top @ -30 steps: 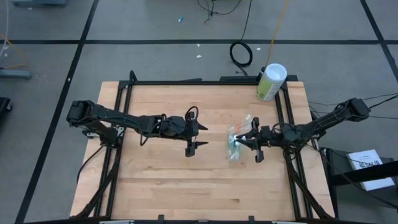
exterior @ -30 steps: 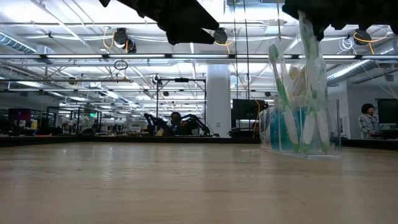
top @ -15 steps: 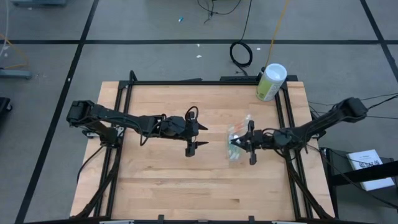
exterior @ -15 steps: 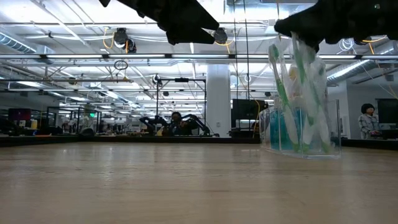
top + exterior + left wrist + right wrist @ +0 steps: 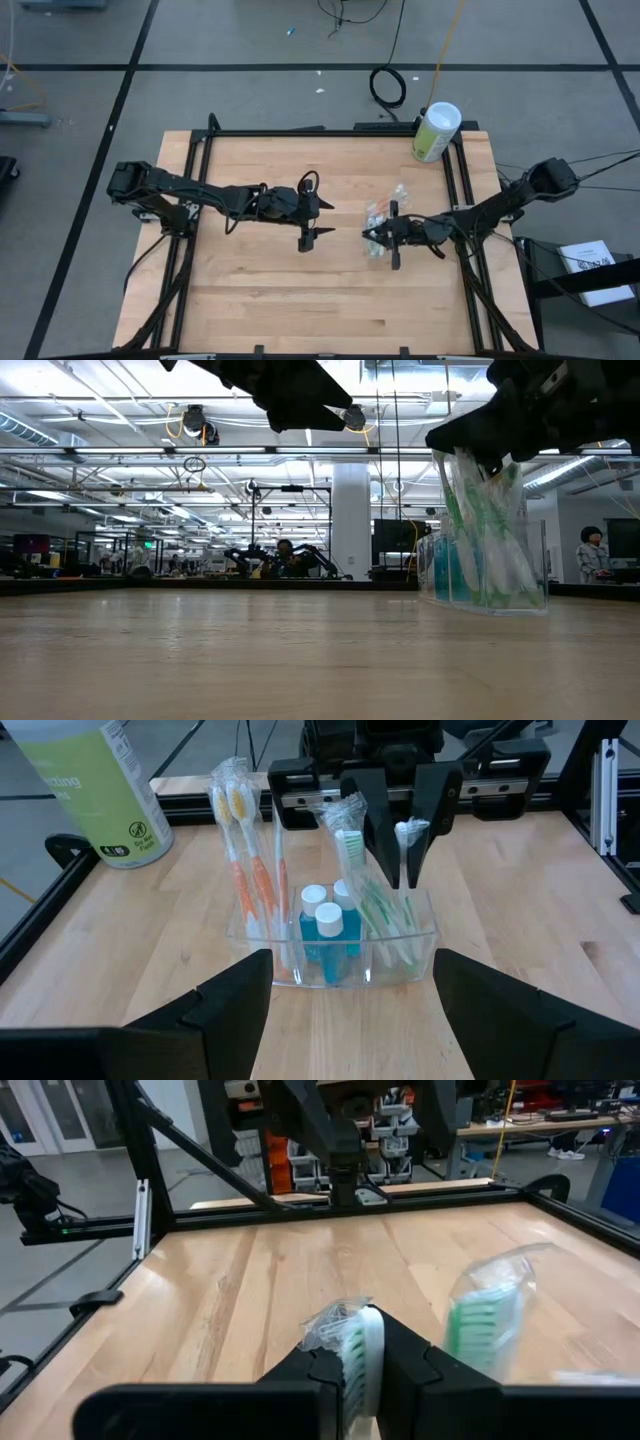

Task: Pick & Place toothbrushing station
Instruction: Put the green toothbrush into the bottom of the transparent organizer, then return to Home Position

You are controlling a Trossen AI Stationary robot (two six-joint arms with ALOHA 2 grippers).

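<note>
Overhead, a clear plastic cup (image 5: 379,232) is seen standing on the wooden table (image 5: 250,290), at about 3 o'clock from the table's centre. It is packed with wrapped toothbrushes (image 5: 248,870) with orange handles on one side, green-bristled ones (image 5: 375,905) on the other, and small teal tubes with white caps (image 5: 328,928) between them.

The right gripper (image 5: 383,236) is held directly over the cup, and its fingers (image 5: 395,1355) are closed on the head of one wrapped toothbrush (image 5: 352,1342) (the white wrapper is seen bunched between the dark pads in the right wrist view). From table height, the cup (image 5: 487,555) is shown resting on the wood with that gripper (image 5: 480,445) pressed down among the brush tops.

The left gripper (image 5: 308,222) is held above bare wood near the table's centre, at 9 o'clock from the cup and well apart from it; its fingers (image 5: 235,1005) are spread wide. A pale-green canister (image 5: 435,131) with a white lid is seen at the table's far edge, at roughly 1 o'clock from the cup.
</note>
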